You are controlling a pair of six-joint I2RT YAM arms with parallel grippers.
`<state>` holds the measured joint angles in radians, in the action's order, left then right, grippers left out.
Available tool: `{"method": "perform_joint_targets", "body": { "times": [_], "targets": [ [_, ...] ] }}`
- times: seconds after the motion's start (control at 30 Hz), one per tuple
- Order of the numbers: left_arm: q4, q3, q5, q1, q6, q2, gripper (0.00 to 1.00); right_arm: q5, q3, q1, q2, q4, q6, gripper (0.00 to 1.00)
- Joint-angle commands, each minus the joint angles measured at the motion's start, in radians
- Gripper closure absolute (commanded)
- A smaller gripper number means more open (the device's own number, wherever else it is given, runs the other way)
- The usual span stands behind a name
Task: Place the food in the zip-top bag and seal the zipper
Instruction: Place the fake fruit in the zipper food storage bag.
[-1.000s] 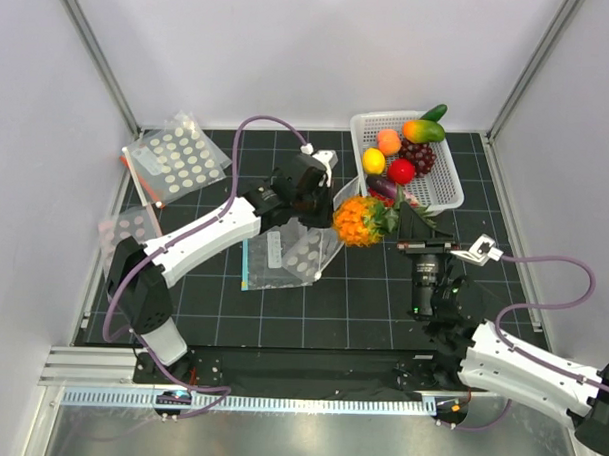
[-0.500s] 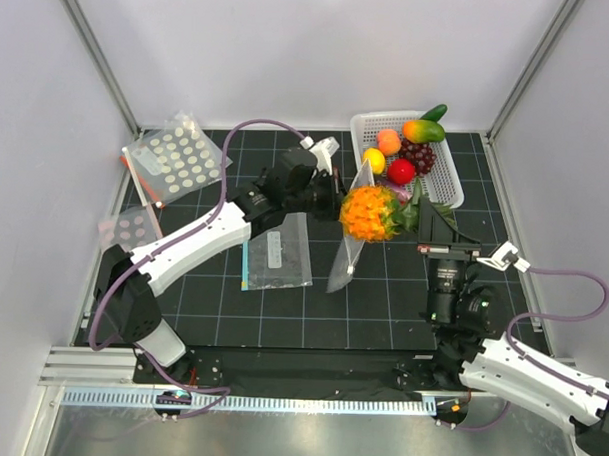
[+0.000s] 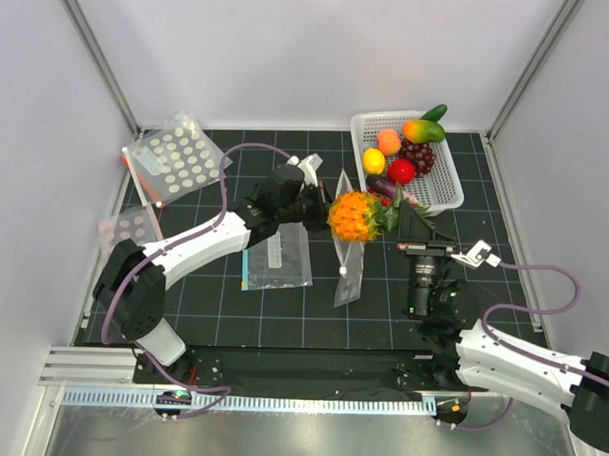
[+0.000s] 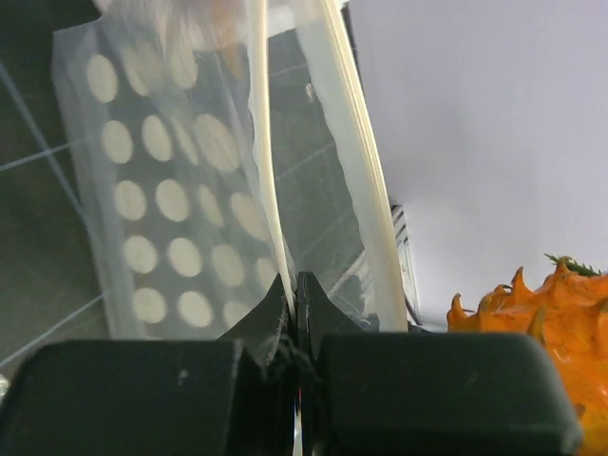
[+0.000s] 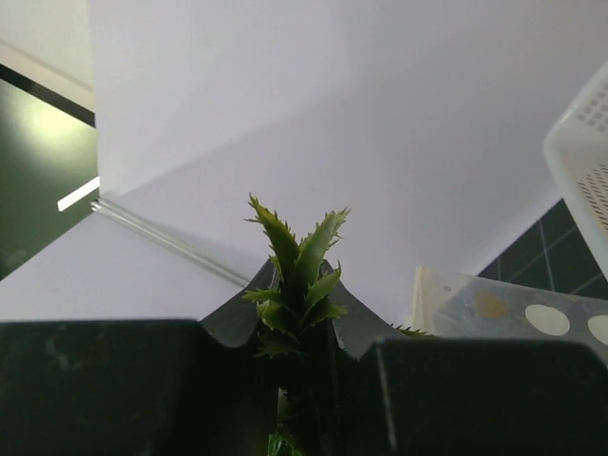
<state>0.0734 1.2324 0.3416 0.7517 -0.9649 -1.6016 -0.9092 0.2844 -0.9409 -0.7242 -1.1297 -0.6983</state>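
Top view: bag (image 3: 349, 275) pinched by left hand (image 3: 320, 204); pineapple (image 3: 353, 216) crown clamped by right hand (image 3: 405, 224) beside it; nothing bagged, sealing left.

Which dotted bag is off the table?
The dotted bag beside the pineapple, pinched upright by the left gripper. The back-left bag and left-edge bag lie down, untouched.

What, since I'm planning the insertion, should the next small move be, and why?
Probably the right gripper should ease the pineapple into the zip-top bag: it grips the crown, the left gripper pinches one lip, leaving the bag open, and the fruit sits just outside it.
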Motion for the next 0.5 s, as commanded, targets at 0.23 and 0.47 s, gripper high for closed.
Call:
{"method": "perform_joint_targets", "body": {
  "times": [0.23, 0.47],
  "targets": [
    [-0.152, -0.103, 0.069, -0.055, 0.002, 0.055, 1.0, 0.059, -0.028, 0.167, -0.152, 0.059, -0.332, 0.99],
    [-0.109, -0.093, 0.066, -0.061, 0.041, 0.058, 1.0, 0.067, 0.012, 0.205, -0.17, 0.237, -0.378, 0.99]
  ]
}}
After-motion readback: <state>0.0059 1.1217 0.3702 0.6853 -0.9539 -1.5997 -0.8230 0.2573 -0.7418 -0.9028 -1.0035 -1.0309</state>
